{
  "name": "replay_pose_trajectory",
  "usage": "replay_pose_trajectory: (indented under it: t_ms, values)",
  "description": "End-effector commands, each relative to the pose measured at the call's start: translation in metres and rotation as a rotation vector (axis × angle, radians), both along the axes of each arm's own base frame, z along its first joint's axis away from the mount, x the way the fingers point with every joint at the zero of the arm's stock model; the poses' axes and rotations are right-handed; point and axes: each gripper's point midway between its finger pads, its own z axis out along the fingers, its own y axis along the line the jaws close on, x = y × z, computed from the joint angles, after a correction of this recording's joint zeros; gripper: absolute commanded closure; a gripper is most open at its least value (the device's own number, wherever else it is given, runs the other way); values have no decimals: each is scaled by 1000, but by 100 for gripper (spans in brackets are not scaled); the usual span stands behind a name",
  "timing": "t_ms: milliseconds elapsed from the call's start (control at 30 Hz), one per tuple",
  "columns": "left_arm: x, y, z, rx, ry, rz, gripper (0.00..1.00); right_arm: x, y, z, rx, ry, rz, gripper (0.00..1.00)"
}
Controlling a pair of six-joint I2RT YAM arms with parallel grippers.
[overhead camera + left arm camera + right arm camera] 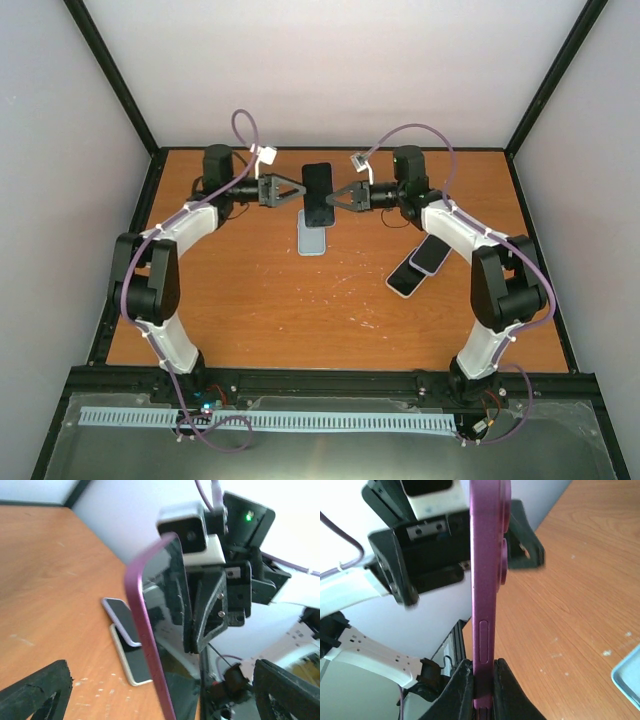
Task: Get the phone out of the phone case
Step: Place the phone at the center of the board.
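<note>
A magenta-edged phone (318,195) with a dark screen hangs level in the air over the back middle of the table. My right gripper (482,685) is shut on its thin edge (487,580), just beside the side button. My left gripper (285,190) faces it from the other side and is open. Its fingertips (35,690) stand wide on either side of the phone (150,645), apart from it. A light blue phone case (312,243) lies flat on the table below the phone. One corner of that case (630,680) shows in the right wrist view.
Two other phones (420,268) lie overlapping on the table at the right, near my right arm; they also show as phones (125,635) in the left wrist view. Black frame posts and white walls close in the table at the back and sides.
</note>
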Motion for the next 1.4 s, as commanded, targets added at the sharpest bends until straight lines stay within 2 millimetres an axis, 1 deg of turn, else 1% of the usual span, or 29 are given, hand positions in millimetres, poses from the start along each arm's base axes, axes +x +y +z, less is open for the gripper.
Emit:
replay_pose_trajectory:
  t_ms: [0, 100, 200, 233, 333, 400, 467, 600, 733, 867, 1000, 1100, 1233, 1367]
  values:
    - [16, 42, 6, 76, -56, 159, 0, 2, -14, -30, -78, 45, -9, 97]
    - [24, 60, -1, 146, -69, 241, 0, 7, -24, -55, -136, 99, -35, 97]
    - [27, 72, -11, 213, -57, 299, 0, 17, -34, -79, -175, 151, -73, 97]
    - [28, 77, -18, 244, -35, 319, 0, 20, -36, -86, -184, 167, -84, 97]
    - [37, 94, -29, 333, -19, 389, 0, 34, -41, -107, -208, 223, -111, 97]
    - [45, 108, -35, 403, -9, 469, 0, 41, -44, -120, -217, 260, -122, 97]
    - [48, 116, -36, 447, -30, 503, 0, 45, -45, -133, -233, 289, -129, 97]
    - [40, 116, -43, 467, -31, 484, 0, 55, -47, -156, -274, 336, -158, 97]
    - [35, 115, -48, 465, -12, 473, 0, 63, -47, -173, -294, 378, -177, 97]
    - [35, 115, -50, 463, -5, 469, 0, 68, -45, -186, -301, 403, -174, 97]
    - [36, 112, -53, 452, 9, 454, 0, 73, -43, -197, -291, 436, -171, 97]
    - [38, 112, -56, 454, 16, 451, 0, 75, -40, -202, -271, 476, -165, 97]
    - [40, 111, -60, 447, 34, 446, 0, 70, -38, -208, -256, 535, -166, 97]
    - [41, 110, -62, 434, 46, 441, 0, 66, -34, -210, -268, 562, -165, 97]
